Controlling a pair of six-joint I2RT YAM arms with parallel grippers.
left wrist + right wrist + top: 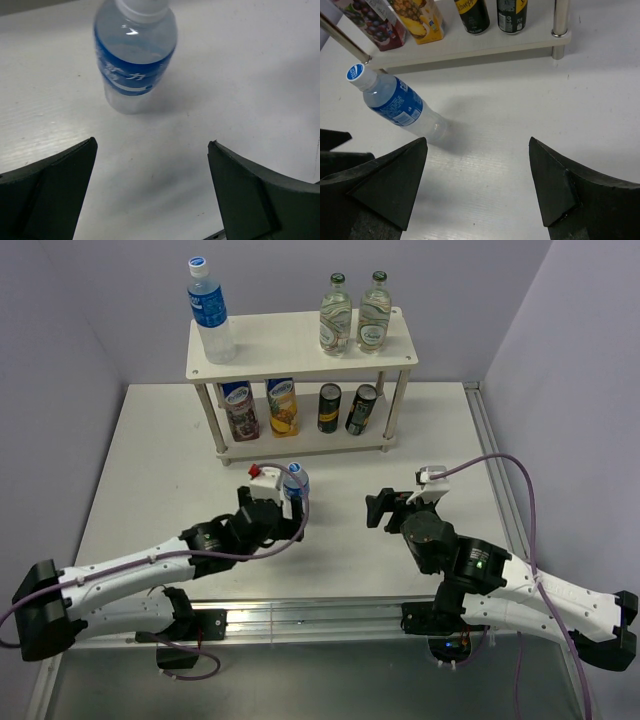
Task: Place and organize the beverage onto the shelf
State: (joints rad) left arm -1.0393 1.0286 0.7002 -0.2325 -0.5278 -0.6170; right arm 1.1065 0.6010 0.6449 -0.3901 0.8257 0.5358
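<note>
A clear blue-labelled plastic bottle [295, 486] stands upright on the table in front of the shelf [290, 340]. My left gripper [285, 512] is open and empty, just short of it. In the left wrist view the bottle [135, 55] stands beyond the open gripper [152, 144], not between the fingers. My right gripper [380, 508] is open and empty to its right, and the bottle [395, 102] shows ahead of it on the left [477, 142]. On the top board stand another plastic bottle [212, 310] and two green glass bottles [336, 315] [375, 310]. Two dark cans [329, 407] [361, 409] stand on the lower board.
Two tall printed cartons [241, 410] [283, 406] stand on the lower board, left of the cans. A silver shelf post [560, 25] stands at the front right corner. Grey walls close in the table at the back and both sides.
</note>
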